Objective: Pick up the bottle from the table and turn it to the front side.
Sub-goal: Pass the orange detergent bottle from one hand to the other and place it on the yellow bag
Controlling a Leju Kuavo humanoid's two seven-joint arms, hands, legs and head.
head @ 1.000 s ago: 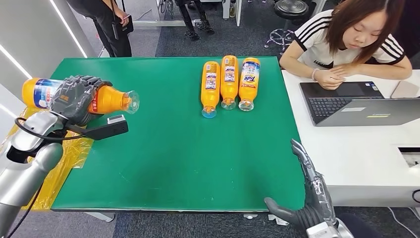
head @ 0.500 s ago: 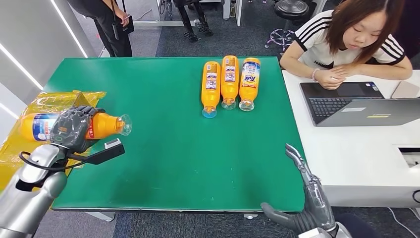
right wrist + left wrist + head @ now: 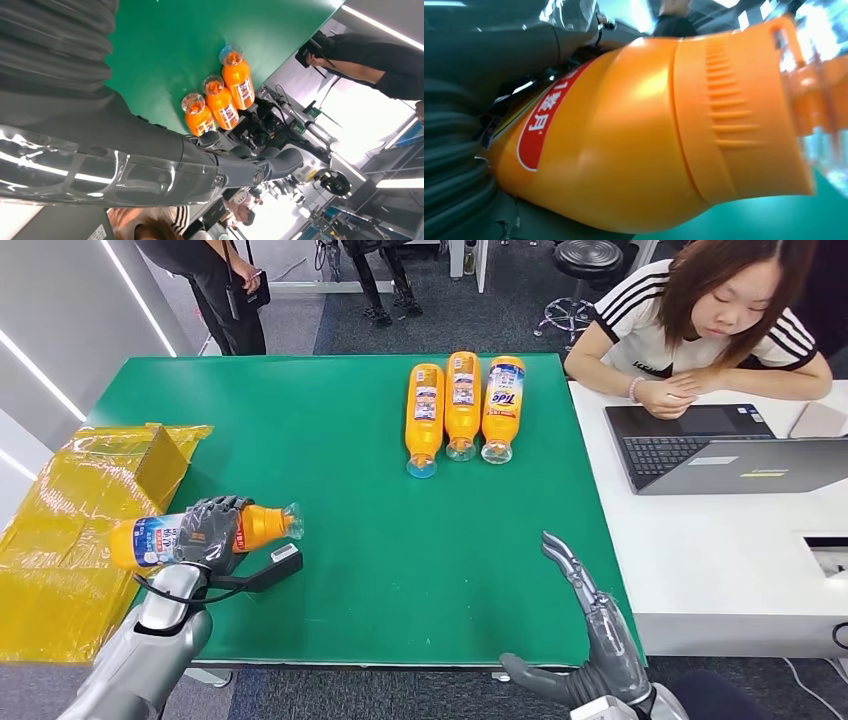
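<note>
My left hand (image 3: pixel 207 532) grips an orange detergent bottle (image 3: pixel 150 537) around its middle, holding it on its side low over the green table's (image 3: pixel 380 540) near left edge, cap end pointing right. Up close in the left wrist view, the bottle (image 3: pixel 649 130) shows its orange shoulder and a red label, with my hand (image 3: pixel 469 165) wrapped behind it. My right hand (image 3: pixel 600 640) hovers open at the table's front right edge, fingers stretched out and nothing in it; the right wrist view shows it (image 3: pixel 240 165) too.
Three more orange bottles (image 3: pixel 462 405) lie side by side at the far centre of the table, also seen as bottles (image 3: pixel 220 100). A yellow wrapped box (image 3: pixel 75 510) sits at the left. A person (image 3: pixel 710 320) leans at a white desk (image 3: pixel 720 540) with a laptop (image 3: pixel 720 450) on the right.
My left arm has come down and drawn in toward the near left edge with the bottle, uncovering the yellow box. My right hand has edged left along the front edge.
</note>
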